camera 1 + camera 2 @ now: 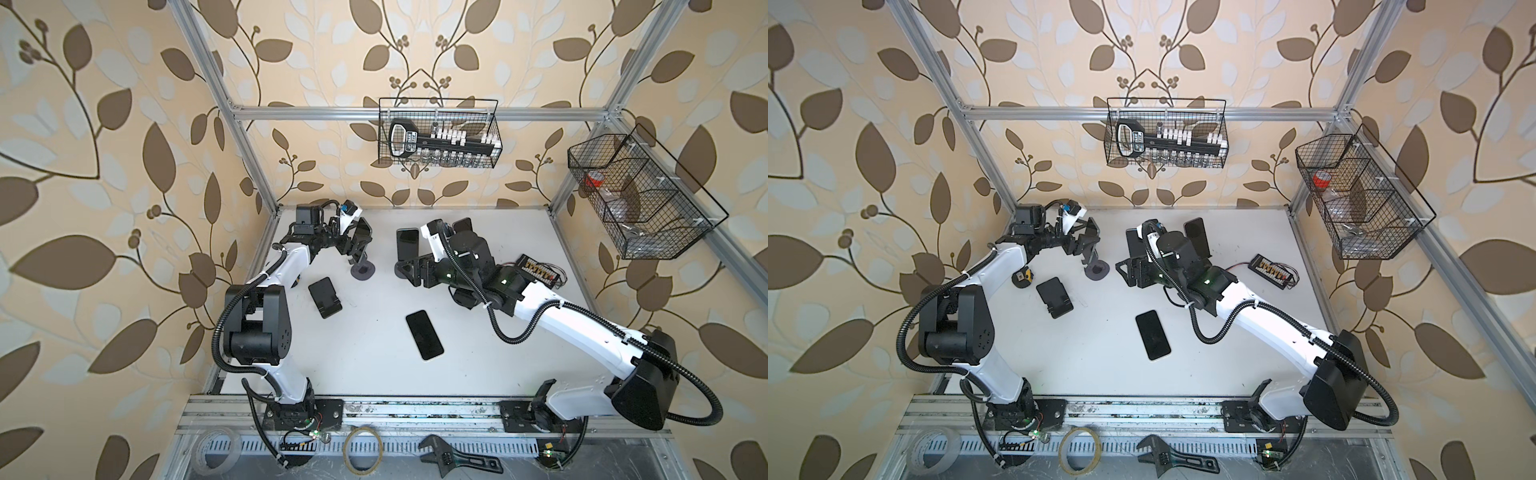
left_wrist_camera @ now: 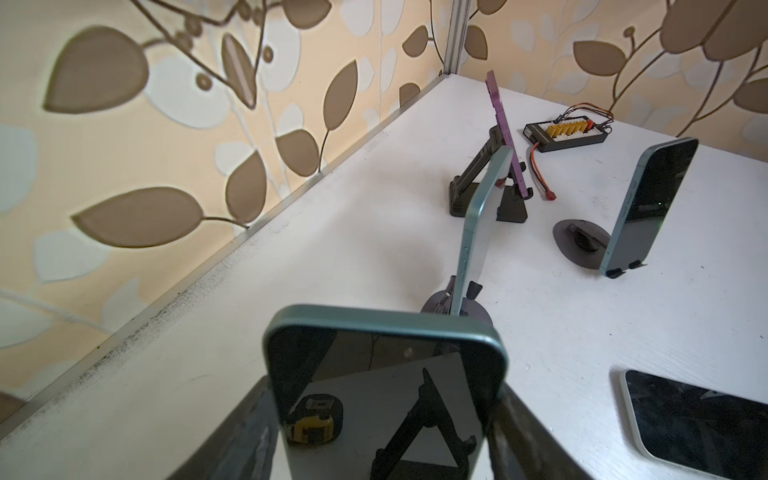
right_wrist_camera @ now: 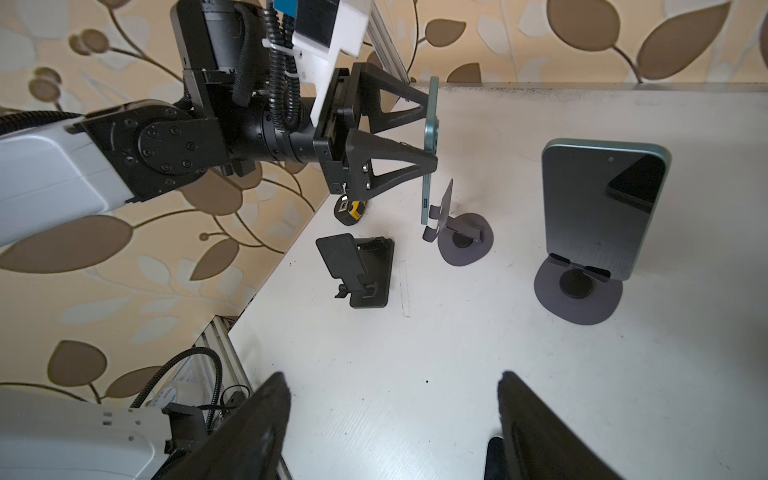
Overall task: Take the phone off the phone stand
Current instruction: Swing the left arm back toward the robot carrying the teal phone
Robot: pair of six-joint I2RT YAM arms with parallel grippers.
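Where the left arm reaches toward the back of the white surface (image 1: 374, 374), the left hand (image 3: 431, 131) pinches a teal phone (image 3: 426, 195) across its two long edges, one black finger on each side. The phone hangs upright, edge-on in the right wrist view, directly at the front hooks of the grey phone stand (image 3: 465, 239), whose round base sits flat on the surface. The phone's lower end is level with those hooks; whether it touches them cannot be told. In the left wrist view its dark screen (image 2: 386, 395) faces the camera.

The right hand (image 3: 394, 377) hovers above the surface with its fingers spread and nothing between them, well apart from the held phone. Beside it a second teal phone (image 3: 602, 208) leans on its own grey stand. A dark phone (image 1: 424, 334) lies flat mid-surface, an empty black stand (image 1: 325, 297) sits near the grey one, and a tape measure (image 3: 351, 210) rests by the left edge.
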